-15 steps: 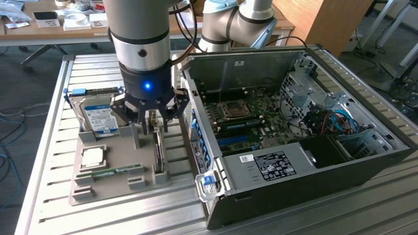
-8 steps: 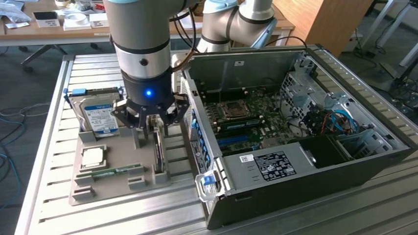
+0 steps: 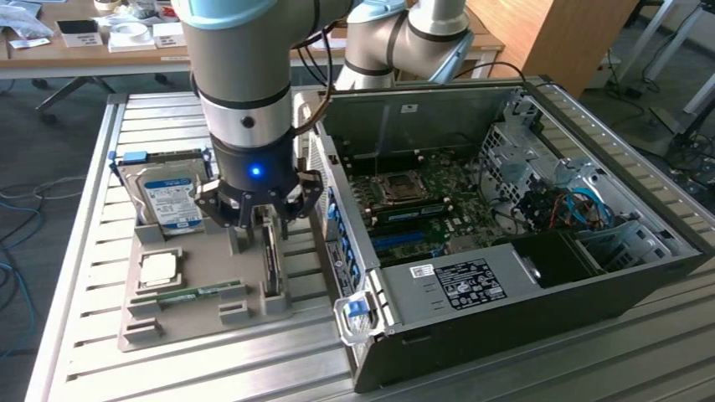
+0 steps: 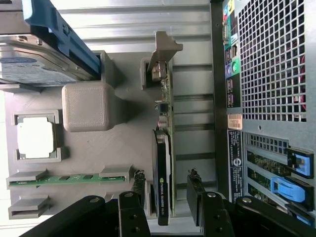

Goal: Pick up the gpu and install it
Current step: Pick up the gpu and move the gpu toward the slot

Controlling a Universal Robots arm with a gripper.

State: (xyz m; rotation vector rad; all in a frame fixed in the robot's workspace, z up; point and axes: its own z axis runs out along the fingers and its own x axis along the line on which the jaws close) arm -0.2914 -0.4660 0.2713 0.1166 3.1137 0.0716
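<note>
Gripper [image 3: 266,223] jaws are open, straddling the gpu [image 4: 164,158] at its black shroud end. There's a gap on both sides and no contact that I can see. The gpu stands on edge in a slot of the grey fixture tray [image 3: 201,327], with its metal bracket [image 4: 165,49] at the end away from the fingers. My read: a light, stiff card but fragile, with bare board, small components and a thin edge. Clamp across the flat faces at the shroud, not the bracket, and pull straight or it may bind in the slot. Hard drive [image 3: 173,203], CPU [image 3: 159,268] and RAM stick [image 3: 190,295] share the tray, apart from the card. The open PC case [image 3: 625,276] sits just beside the tray on the exterior view's right; its near wall is the closest obstacle.
</note>
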